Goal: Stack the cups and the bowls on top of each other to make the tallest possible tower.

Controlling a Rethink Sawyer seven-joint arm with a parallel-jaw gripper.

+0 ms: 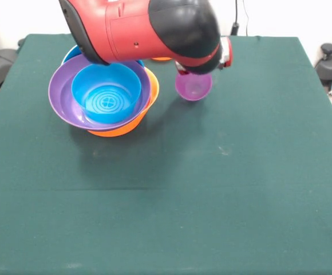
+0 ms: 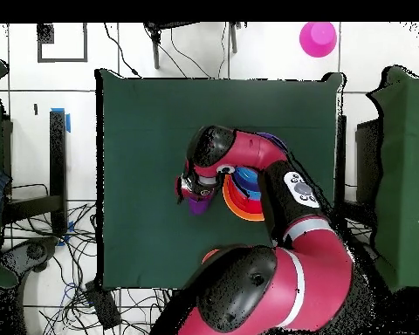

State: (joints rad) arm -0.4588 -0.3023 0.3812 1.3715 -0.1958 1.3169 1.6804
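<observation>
The pincer (image 1: 196, 73) grips the purple cup (image 1: 193, 86) upright just above the table (image 1: 212, 189), apparently to carry it onto the tower (image 1: 106, 97) beside it.

On the table (image 1: 223, 172), the tower (image 1: 106, 100) stands in the far left part in the front view. In it a small bowl (image 1: 106, 91) sits inside a wider shallow bowl (image 1: 60, 94), which rests in a large bowl (image 1: 123, 126) at the bottom; another bowl's rim (image 1: 70, 54) shows behind them. A cup (image 1: 193, 86) is just to the right of the tower, apart from it, directly under the arm's (image 1: 143, 28) end. In the overhead view the cup (image 2: 196, 206) lies left of the tower (image 2: 243, 196), with the tool (image 2: 192, 187) above it. A further bowl (image 2: 318, 38) lies off the table, beyond its far edge on the floor (image 2: 379, 44).
</observation>
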